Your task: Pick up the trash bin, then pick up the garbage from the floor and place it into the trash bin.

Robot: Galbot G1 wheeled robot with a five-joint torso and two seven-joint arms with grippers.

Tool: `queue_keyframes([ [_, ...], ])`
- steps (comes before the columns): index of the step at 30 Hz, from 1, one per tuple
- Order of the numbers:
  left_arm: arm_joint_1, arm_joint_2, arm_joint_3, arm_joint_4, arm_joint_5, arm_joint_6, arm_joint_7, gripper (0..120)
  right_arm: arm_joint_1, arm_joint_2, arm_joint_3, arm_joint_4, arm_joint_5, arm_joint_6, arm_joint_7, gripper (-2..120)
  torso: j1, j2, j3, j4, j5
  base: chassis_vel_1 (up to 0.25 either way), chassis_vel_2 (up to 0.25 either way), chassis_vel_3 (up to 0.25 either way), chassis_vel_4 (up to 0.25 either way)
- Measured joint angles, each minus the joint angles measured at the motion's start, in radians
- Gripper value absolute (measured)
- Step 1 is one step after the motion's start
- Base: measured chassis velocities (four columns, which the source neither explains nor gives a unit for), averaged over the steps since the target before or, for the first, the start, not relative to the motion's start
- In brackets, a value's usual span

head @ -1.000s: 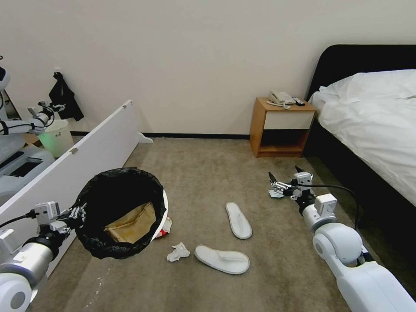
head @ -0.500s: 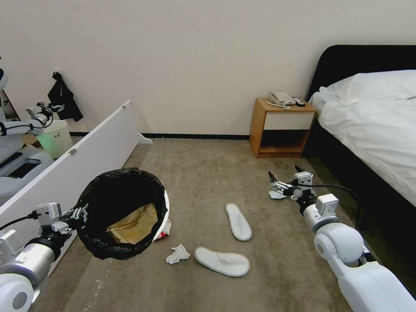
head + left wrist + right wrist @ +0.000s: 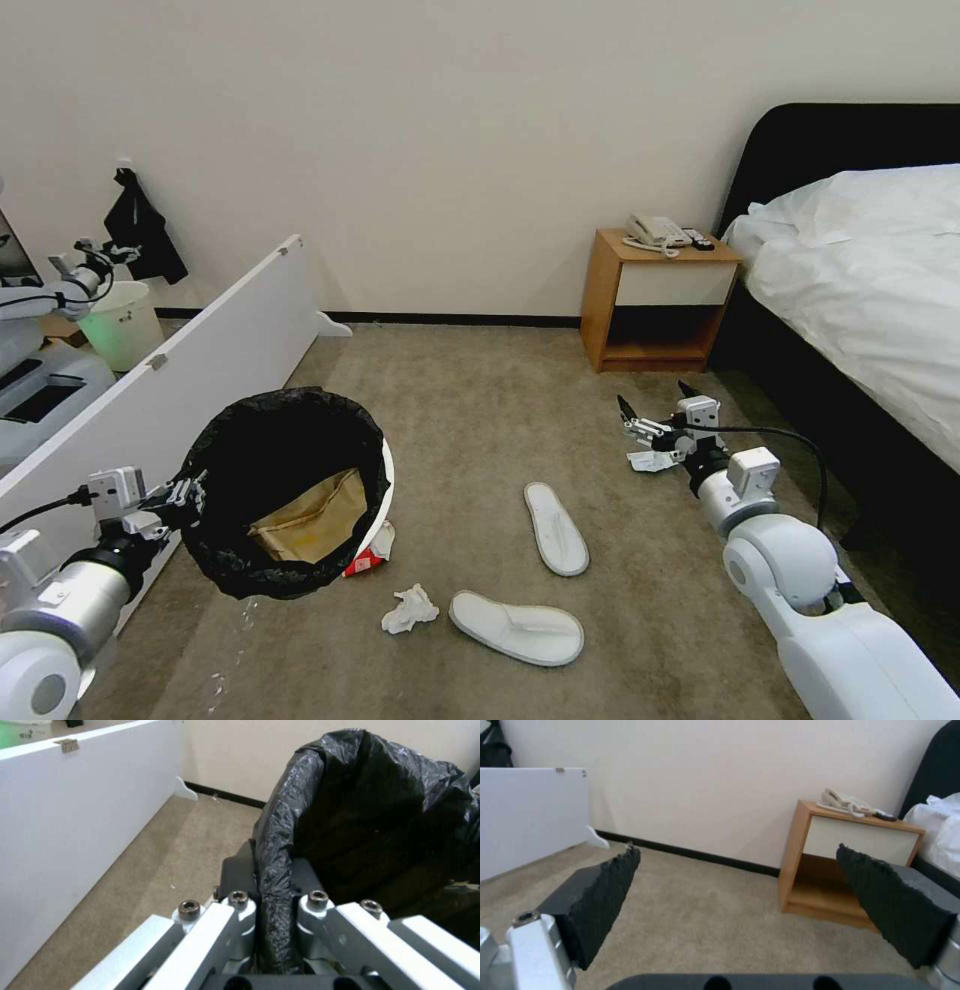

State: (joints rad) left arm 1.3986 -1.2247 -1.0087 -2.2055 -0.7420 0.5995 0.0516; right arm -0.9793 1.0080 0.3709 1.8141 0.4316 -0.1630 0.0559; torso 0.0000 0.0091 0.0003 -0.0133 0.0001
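Note:
The trash bin [image 3: 375,470], white with a black liner, hangs tilted above the floor [image 3: 470,420] at lower left. My left gripper [image 3: 185,495] is shut on its near rim; the left wrist view shows the liner-covered rim of the trash bin [image 3: 380,813] pinched in the left gripper [image 3: 272,877]. A tan folded paper [image 3: 310,520] lies inside. Garbage on the carpet: a red-white packet [image 3: 368,560] under the bin, a crumpled tissue [image 3: 408,610], two white slippers [image 3: 556,515] [image 3: 517,628], and a small white scrap [image 3: 650,461]. My right gripper [image 3: 653,397] hovers open above that scrap, its pads [image 3: 605,896] wide apart.
A long white board [image 3: 200,350] leans along the left. A wooden nightstand [image 3: 655,300] with a phone stands against the far wall, beside the bed [image 3: 870,290] on the right. A pale green bucket [image 3: 120,325] and another machine's arm [image 3: 60,285] stand at far left.
The whole picture has shifted slightly, with the floor litter now a little lower and to the right, so the camera moved. Both grippers keep their poses; the bin stays held.

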Motion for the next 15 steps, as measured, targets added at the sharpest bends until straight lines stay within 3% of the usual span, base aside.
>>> queue_keyframes([
  [15, 0.004, -0.005, -0.001, -0.008, -0.009, 0.001, -0.004, 4, -0.006, 0.002, 0.0, -0.006, -0.013, 0.028, -0.013, 100, 0.0, 0.0, 0.0, 0.0, 0.0, -0.002, 0.002, 0.002, -0.004],
])
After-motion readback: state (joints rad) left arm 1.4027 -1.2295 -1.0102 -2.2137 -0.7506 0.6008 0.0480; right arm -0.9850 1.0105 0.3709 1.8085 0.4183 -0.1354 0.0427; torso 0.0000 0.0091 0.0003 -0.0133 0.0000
